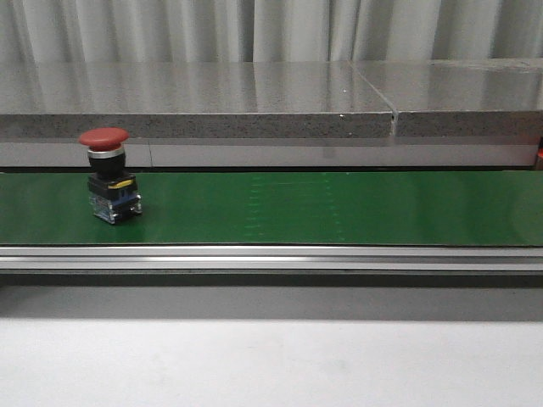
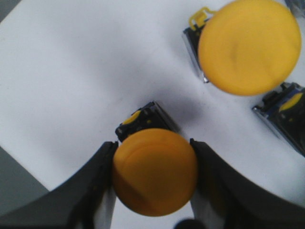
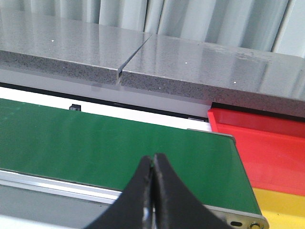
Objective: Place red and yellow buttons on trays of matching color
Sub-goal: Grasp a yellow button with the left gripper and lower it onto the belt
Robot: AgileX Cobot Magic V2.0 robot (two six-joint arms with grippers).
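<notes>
My left gripper (image 2: pixel 153 179) clasps a yellow mushroom-head button (image 2: pixel 155 171), right gripper (image 3: pixel 153 191) clenched empty; next I'd carry it to the yellow tray (image 3: pixel 281 202).

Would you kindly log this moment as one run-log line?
left gripper: shut on yellow button | right gripper: shut, empty | red button: upright on green belt

I am at a factory-style sorting line set up as a test cell. A long green conveyor belt (image 1: pixel 339 208) in an aluminium frame (image 1: pixel 271 259) runs before me. Behind it lies a speckled grey stone ledge (image 1: pixel 212 102), backed by pale pleated curtains (image 1: pixel 254 30). A red plastic tray (image 3: pixel 267 143) waits at the belt's end.
</notes>
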